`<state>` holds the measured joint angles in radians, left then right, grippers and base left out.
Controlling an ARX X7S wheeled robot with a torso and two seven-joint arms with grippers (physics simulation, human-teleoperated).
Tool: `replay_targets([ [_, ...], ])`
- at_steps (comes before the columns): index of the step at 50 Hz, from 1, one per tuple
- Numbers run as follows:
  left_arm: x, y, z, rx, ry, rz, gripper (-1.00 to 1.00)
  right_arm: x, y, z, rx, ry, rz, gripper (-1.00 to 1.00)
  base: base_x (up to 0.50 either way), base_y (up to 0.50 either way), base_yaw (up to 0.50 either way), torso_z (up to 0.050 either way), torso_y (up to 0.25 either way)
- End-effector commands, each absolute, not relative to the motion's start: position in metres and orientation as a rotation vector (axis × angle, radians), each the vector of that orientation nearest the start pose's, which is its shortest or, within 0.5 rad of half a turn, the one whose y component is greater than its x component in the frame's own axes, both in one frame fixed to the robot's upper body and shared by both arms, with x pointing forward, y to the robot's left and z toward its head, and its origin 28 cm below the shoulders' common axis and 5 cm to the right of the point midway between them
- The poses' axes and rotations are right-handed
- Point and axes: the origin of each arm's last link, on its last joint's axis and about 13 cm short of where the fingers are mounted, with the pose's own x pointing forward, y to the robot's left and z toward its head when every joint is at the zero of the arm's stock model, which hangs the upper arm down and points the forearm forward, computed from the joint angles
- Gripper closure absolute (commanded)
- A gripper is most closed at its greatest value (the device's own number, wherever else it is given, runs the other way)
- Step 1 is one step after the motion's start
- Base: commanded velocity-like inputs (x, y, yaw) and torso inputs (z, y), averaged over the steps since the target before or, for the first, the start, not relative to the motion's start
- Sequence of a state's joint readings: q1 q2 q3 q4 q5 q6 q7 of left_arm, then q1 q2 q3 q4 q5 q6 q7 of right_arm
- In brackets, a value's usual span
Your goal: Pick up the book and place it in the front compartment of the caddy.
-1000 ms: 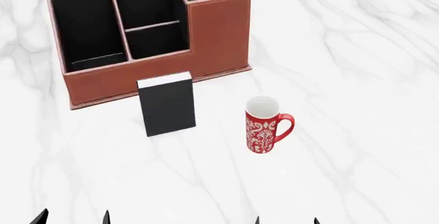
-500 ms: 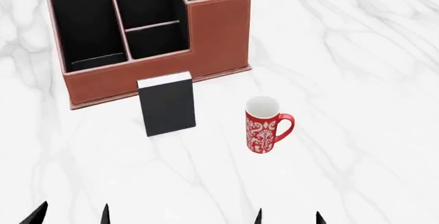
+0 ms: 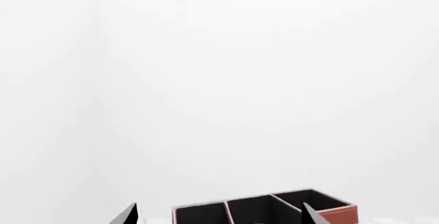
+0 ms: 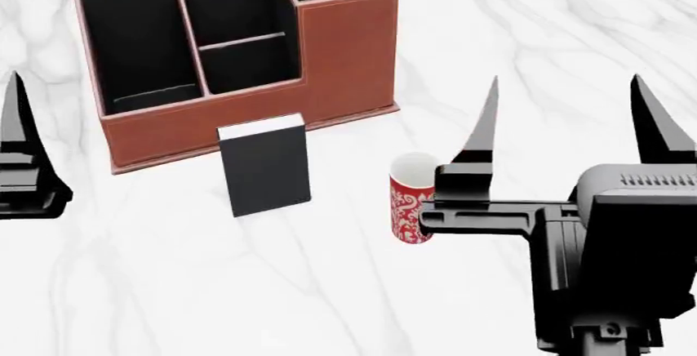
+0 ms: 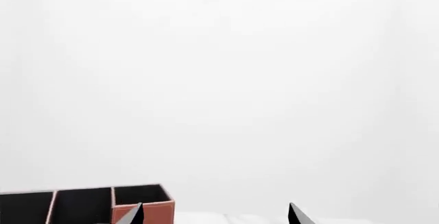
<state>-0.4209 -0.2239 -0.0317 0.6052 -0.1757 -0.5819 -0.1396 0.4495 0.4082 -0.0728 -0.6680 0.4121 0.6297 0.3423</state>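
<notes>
Two grippers in view, nothing held in either. Right gripper (image 4: 566,119) is spread wide: two black pointed fingers aimed away from the robot, clear air between them, black wrist block below at the head view's right. Its inner finger (image 4: 485,123) overlaps the red-and-white mug (image 4: 410,202) in that view, covering the mug's handle side; can't tell if they touch. Left gripper (image 3: 218,215): only one finger (image 4: 15,119) visible at the head view's left edge, but the left wrist view shows both tips set well apart, so it's wide too.

Book (image 4: 264,166) stands upright on the white marble table (image 4: 544,37), black cover facing the robot, white page edges on top. It's just in front of the caddy (image 4: 348,58), near its low front wall; whether they touch I can't tell. Mug is to the book's right, apart from it.

Caddy sits at the far left of the table: reddish-brown outside, black lining, three columns. Middle column is split by a low pale-rimmed divider; the front compartment (image 4: 248,64) is the near cell of that pair, directly behind the book.

Both wrist views mostly show blank white background, with the caddy's top edge low in frame mostly between the fingertips in the left one and mostly left of them in the right one.
</notes>
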Motion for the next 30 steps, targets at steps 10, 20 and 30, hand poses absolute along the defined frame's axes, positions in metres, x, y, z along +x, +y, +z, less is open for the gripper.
replay_targets([
  [10, 0.236, 0.251, 0.228, 0.061, -0.570, 0.122, -1.00, 0.219, -0.139, 0.241, -0.092, -0.573, -0.054, -1.00, 0.00, 0.00, 0.00, 0.000, 0.000],
  [20, 0.236, 0.253, 0.225, 0.063, -0.563, 0.131, -1.00, 0.221, -0.135, 0.238, -0.095, -0.567, -0.027, -1.00, 0.00, 0.45, 0.00, 0.000, 0.000],
  [30, 0.237, 0.252, 0.223, 0.066, -0.558, 0.129, -1.00, 0.222, -0.135, 0.236, -0.097, -0.557, -0.014, -1.00, 0.00, 0.50, 0.00, 0.000, 0.000],
])
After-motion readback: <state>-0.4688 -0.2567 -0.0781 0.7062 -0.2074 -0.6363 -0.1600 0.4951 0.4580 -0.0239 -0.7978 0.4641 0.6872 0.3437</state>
